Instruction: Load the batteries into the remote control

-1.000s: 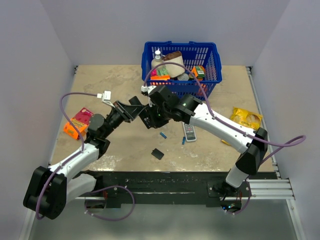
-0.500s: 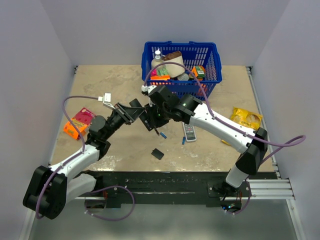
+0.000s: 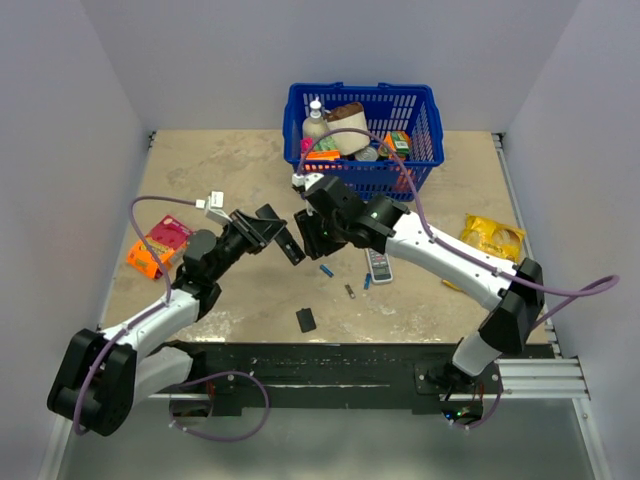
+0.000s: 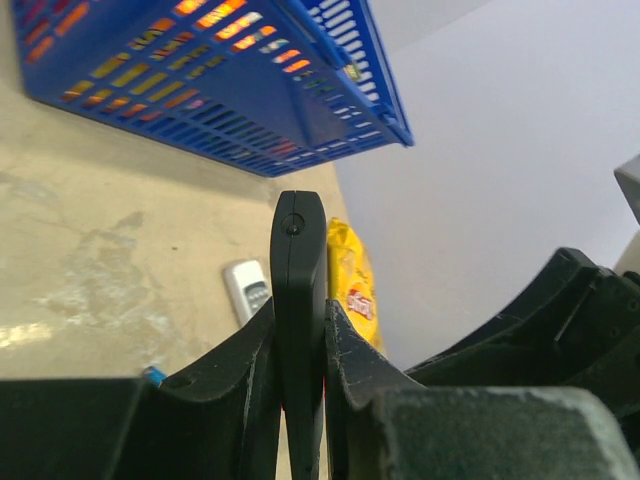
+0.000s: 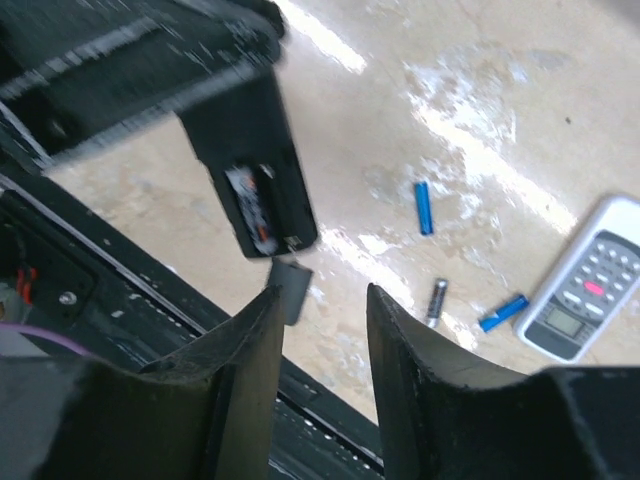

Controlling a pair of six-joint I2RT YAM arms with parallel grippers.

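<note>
Left hand is clenched on the remote control, holding it off the counter mid-scene. My right hand hovers just right of it. The batteries lie loose on the counter just nearer, left of the white remote. The back cover lies nearer yet.

On the left wrist view, the fingers pinch the remote control edge-on, its end towards the basket.

On the right wrist view, my right hand is released, with nothing between its fingers. The remote control shows its open bay, with a cell still seated. Three batteries lie to the right. I judge taking out the old cells is the step in hand. Next I must take the remaining old cell out of the bay, before fetching a blue one.
</note>
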